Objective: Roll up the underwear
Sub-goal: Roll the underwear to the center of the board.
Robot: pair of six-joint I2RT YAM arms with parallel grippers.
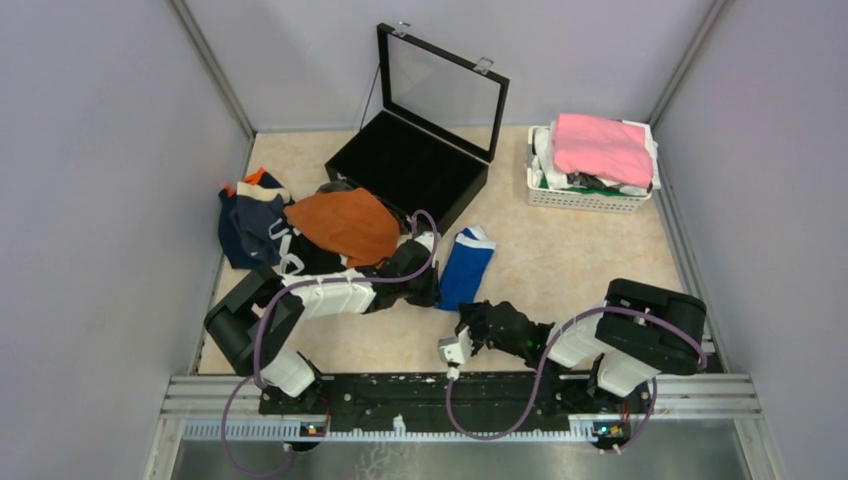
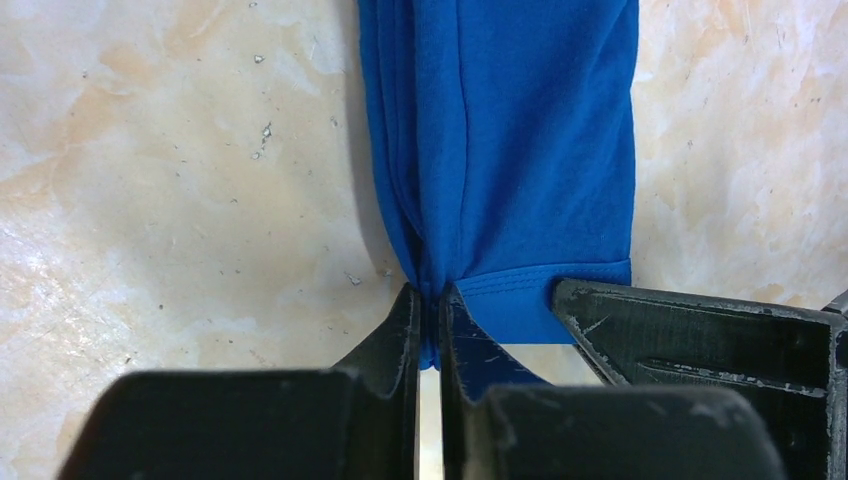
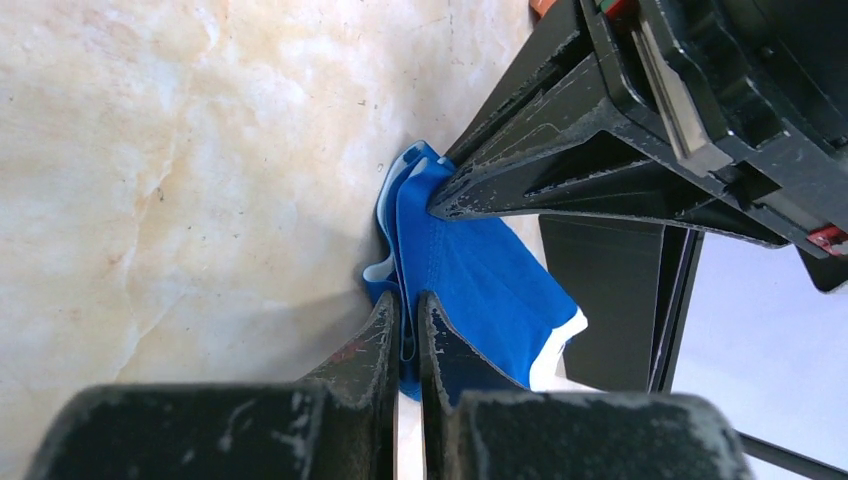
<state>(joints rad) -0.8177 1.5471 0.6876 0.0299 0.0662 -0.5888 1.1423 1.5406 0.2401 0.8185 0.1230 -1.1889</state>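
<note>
Your left gripper [image 2: 430, 298] is clenched on one near corner of the blue underwear [image 2: 520, 130], and your right gripper [image 3: 408, 303] pinches the hem just beside it. The folded brief lies flat on the table [image 2: 150, 200], between the arms and short of the black case [image 1: 410, 165]. Both bites look thin. Roll unevenly and an edge could slip free, or the roll could skew.

Blue boxer briefs [image 1: 466, 265]: royal blue w/ white trim, folded lengthwise into narrow strip, lying flat mid-scene, white-trimmed end farthest, near end bunched. Others heaped at left: rust-orange pair [image 1: 345, 222] on top, navy pair [image 1: 250, 225] beside it, black pair [image 1: 312, 262] partly under.
</note>
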